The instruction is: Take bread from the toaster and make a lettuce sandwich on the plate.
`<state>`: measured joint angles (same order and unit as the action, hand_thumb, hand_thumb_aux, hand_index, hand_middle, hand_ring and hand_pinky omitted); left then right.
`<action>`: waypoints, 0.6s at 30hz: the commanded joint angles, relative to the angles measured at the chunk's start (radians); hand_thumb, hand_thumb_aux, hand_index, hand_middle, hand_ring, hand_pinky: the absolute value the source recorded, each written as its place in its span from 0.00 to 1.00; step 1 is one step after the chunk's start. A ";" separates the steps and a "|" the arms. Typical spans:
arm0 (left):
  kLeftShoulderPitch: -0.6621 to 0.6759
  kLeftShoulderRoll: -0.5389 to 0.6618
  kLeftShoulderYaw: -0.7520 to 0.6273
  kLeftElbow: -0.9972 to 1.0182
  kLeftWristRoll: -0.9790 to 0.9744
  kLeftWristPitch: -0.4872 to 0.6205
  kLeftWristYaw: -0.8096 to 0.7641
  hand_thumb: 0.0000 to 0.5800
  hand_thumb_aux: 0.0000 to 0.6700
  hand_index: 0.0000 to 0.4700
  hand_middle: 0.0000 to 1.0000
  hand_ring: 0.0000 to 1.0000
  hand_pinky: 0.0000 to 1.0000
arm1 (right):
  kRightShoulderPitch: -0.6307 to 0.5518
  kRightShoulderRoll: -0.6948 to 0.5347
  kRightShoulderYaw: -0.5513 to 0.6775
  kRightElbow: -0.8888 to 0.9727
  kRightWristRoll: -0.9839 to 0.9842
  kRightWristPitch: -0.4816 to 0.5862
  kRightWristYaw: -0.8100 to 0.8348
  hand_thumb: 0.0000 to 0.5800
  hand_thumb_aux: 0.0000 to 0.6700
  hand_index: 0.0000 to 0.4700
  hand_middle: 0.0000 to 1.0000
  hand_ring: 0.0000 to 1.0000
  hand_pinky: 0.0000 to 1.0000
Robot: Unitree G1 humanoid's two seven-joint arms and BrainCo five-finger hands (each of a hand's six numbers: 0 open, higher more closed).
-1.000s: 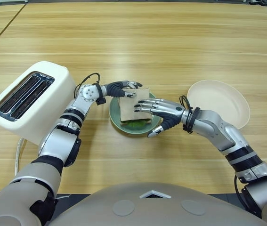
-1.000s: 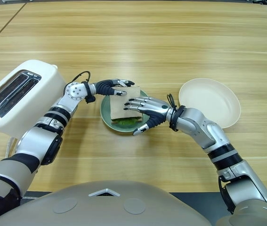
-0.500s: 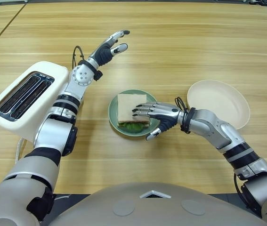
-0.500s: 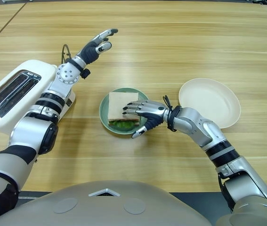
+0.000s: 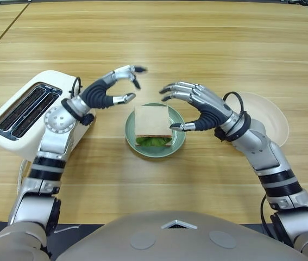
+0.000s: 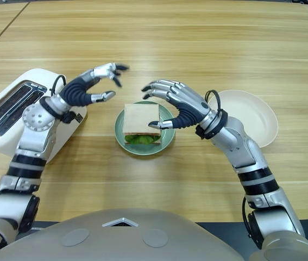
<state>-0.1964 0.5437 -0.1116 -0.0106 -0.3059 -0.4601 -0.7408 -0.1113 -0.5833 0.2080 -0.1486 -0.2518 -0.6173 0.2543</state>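
Observation:
A sandwich with a tan bread slice on top and green lettuce showing at its near edge lies on the green plate. The white toaster stands at the left with both slots dark. My left hand hovers above the table between toaster and plate, its fingers spread and lightly bent, holding nothing. Raised just right of the plate, my right hand is open, its fingers arched over the sandwich's right edge without touching it.
A cream bowl sits right of the plate, partly behind my right forearm. The toaster's cord runs down off the near left. Bare wooden table stretches far beyond the plate.
Both hands let go of the top bread slice, which now lies flat on the lettuce. The left hand swung away far and came back near the toaster. The right hand lifted off the sandwich.

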 commanded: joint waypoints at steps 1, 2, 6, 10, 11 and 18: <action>0.155 0.105 -0.034 -0.127 -0.088 0.031 -0.189 1.00 1.00 1.00 1.00 1.00 1.00 | 0.123 -0.070 0.030 -0.078 0.169 0.033 0.146 1.00 1.00 1.00 1.00 1.00 1.00; 0.194 0.135 -0.052 -0.134 -0.076 0.046 -0.231 1.00 1.00 1.00 1.00 1.00 1.00 | 0.161 -0.095 0.041 -0.097 0.223 0.057 0.196 1.00 1.00 1.00 1.00 1.00 1.00; 0.306 0.225 -0.163 -0.111 0.063 0.060 -0.360 1.00 1.00 1.00 1.00 1.00 1.00 | 0.258 -0.144 0.110 -0.128 0.301 0.148 0.352 1.00 1.00 1.00 1.00 1.00 1.00; 0.348 0.237 -0.226 -0.054 0.176 0.063 -0.383 1.00 1.00 1.00 1.00 1.00 1.00 | 0.283 -0.125 0.180 -0.106 0.280 0.199 0.430 1.00 1.00 1.00 1.00 1.00 1.00; 0.343 0.225 -0.231 -0.045 0.191 0.076 -0.372 1.00 1.00 1.00 1.00 1.00 1.00 | 0.280 -0.119 0.189 -0.099 0.267 0.219 0.439 1.00 1.00 1.00 1.00 1.00 1.00; 0.270 0.111 -0.275 0.032 0.308 0.135 -0.269 1.00 1.00 1.00 1.00 1.00 1.00 | 0.220 -0.060 0.256 0.063 0.061 0.281 0.429 1.00 1.00 1.00 1.00 1.00 1.00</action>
<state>0.0999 0.6808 -0.3690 -0.0303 -0.0796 -0.3392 -1.0548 0.1332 -0.6721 0.4366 -0.1320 -0.1232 -0.3471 0.6959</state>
